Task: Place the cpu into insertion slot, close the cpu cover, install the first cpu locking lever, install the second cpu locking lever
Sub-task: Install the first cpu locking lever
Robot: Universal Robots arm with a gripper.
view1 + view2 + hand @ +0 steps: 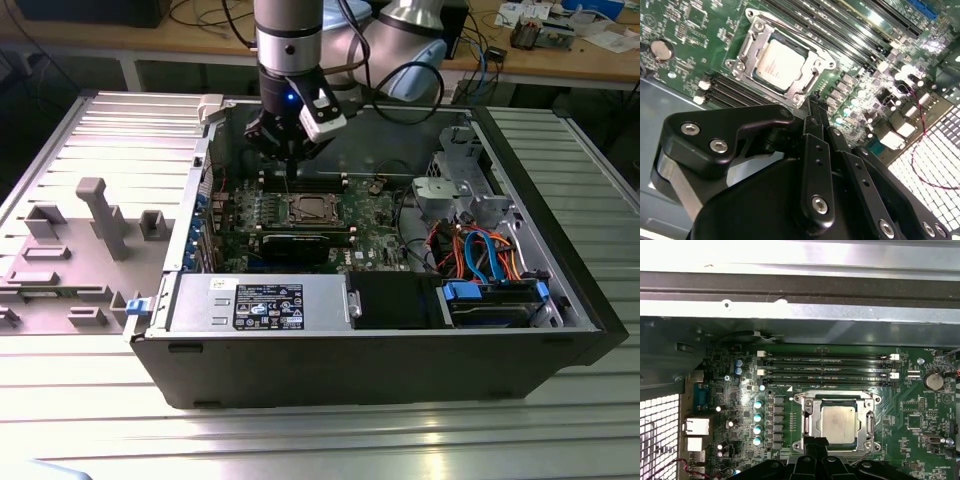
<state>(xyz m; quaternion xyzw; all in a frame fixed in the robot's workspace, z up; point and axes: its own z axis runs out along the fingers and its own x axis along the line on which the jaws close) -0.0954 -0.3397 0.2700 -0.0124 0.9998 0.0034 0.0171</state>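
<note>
The cpu (838, 422) lies flat in the insertion slot (309, 210) on the green motherboard, its silver top (777, 62) showing. The cpu cover (807, 421) is down around it as a metal frame (812, 65). I cannot tell how the locking levers stand. My gripper (813, 98) hangs just above the board at one edge of the socket, with its black fingers (816, 150) pressed together and nothing between them. In the exterior view the gripper (290, 172) hovers over the far side of the socket.
Long memory slots (827, 367) run beside the socket. The open computer case (520, 150) has tall metal walls. A power supply (262, 303) and a drive bay with coloured cables (480, 255) sit nearer. A grey fixture plate (80, 240) lies at the exterior view's left.
</note>
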